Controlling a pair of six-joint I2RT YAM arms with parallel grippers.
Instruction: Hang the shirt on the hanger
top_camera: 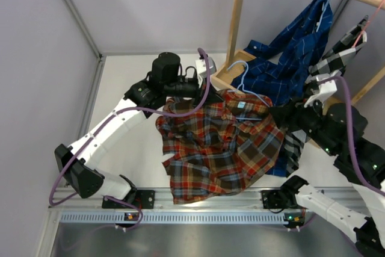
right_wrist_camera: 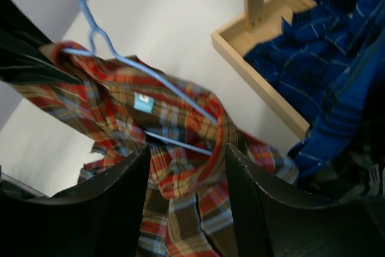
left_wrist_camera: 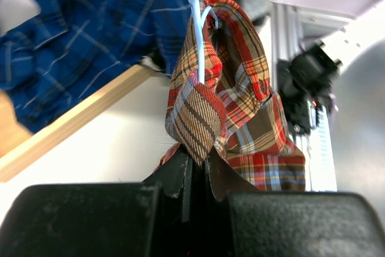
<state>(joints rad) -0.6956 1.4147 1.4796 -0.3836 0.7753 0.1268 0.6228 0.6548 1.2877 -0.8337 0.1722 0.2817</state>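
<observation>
The left gripper's (left_wrist_camera: 195, 151) jaws are pinched shut on a fold of the plaid shirt (top_camera: 222, 148) near one shoulder, while the right gripper's (right_wrist_camera: 187, 151) jaws stand apart, straddling the collar area without gripping it. The shirt hangs bunched between the two arms above the table (top_camera: 132, 148), with the blue hanger (right_wrist_camera: 159, 85) threaded into its neck. I judge it only partly on, since the shoulders are not yet spread along the wire.

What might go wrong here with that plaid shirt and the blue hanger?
The left tool pinches only a small fold of the shirt, so the cloth might slip free. The right tool stands open, not gripping the hanger, so the wire, only partly inside the collar, may slide out. It could also snag the blue shirt close by.
</observation>
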